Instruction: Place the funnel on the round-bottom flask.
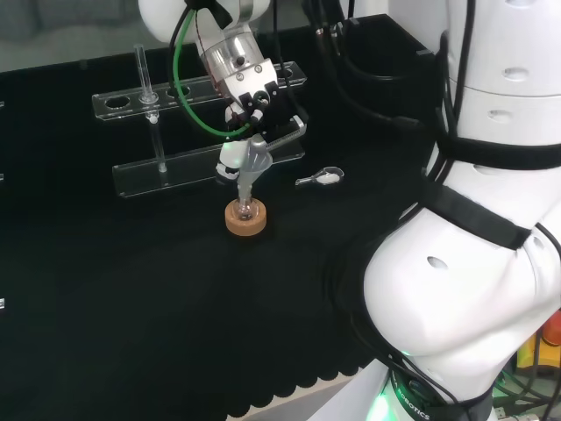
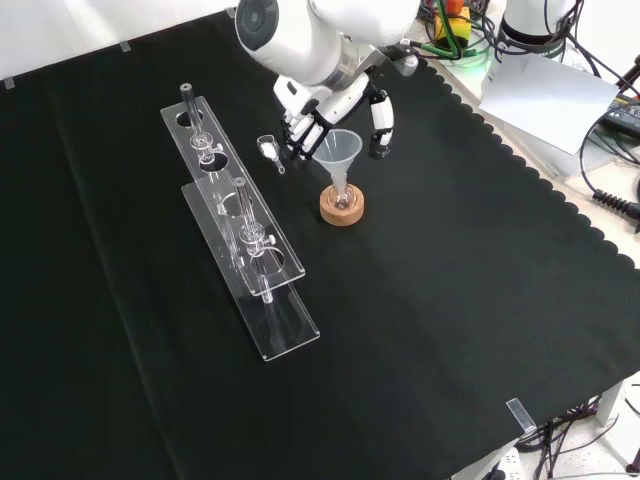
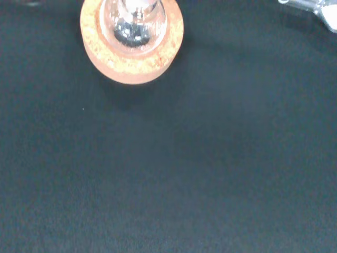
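Black cloth [image 2: 420, 330] over the bench. Near its middle, a round cork ring stand [image 2: 342, 208] carries a small clear glass round-bottom flask [image 2: 343, 201], upright. In the wrist view the flask's bulb [image 3: 130, 26] sits centred inside the cork ring [image 3: 131, 58].

Clear plastic cone-shaped funnel [image 2: 340, 150] stands upright with its stem running down into the flask's neck, wide mouth up. Head view shows the same: funnel [image 1: 252, 162] directly above the flask [image 1: 246, 210] and the stand [image 1: 245, 219], stem reaching the neck.

Black and white hand [image 2: 335, 110] hangs just behind the funnel in the front view, coming in from the top. Fingers [image 2: 381, 125] point downward, some to the left and one to the right of the cone's rim. Whether they pinch the rim or stand just clear of it, cannot tell. In the head view the hand [image 1: 250, 101] is right above the funnel, fingertips level with the cone.

Left of the stand in the front view: a long clear acrylic test-tube rack [image 2: 240, 230] in two stepped tiers, clear tubes standing in it. Between rack and stand, a small clear glass scoop of white powder [image 2: 268, 150] lies on the cloth, apart from both.
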Available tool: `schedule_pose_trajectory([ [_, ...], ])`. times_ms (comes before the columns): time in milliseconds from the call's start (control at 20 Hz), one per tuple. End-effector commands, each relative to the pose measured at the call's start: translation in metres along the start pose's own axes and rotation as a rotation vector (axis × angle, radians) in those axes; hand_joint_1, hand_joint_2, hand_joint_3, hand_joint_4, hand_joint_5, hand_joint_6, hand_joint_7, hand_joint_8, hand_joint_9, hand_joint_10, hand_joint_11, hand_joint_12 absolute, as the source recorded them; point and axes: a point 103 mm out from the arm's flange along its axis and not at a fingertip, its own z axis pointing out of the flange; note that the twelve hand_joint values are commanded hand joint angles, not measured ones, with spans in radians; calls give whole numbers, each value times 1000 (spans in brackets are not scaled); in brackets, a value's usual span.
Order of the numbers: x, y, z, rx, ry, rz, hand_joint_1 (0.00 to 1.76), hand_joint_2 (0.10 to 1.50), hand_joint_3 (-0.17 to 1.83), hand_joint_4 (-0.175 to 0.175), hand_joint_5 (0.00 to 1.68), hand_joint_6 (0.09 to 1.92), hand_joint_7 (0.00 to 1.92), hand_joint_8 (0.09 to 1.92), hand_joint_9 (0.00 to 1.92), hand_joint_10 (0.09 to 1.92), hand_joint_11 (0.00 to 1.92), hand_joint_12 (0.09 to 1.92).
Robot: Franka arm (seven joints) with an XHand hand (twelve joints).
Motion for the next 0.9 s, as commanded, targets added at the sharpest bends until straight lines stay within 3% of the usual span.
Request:
schedule_pose_trajectory([
  [50, -8, -21, -11, -120, 13, 3, 538, 665, 410, -33, 150, 87, 0, 273, 59, 756, 137, 1498],
  [400, -21, -35, -25, -214, 21, 16, 516, 686, 366, -32, 129, 87, 3, 145, 0, 732, 55, 1524],
  [750, -61, -42, -23, -289, 73, 35, 554, 726, 326, -39, 205, 87, 6, 555, 205, 728, 182, 1486],
  [900, -84, -43, -18, -316, 98, 46, 579, 729, 328, -41, 234, 87, 54, 638, 268, 722, 211, 1480],
])
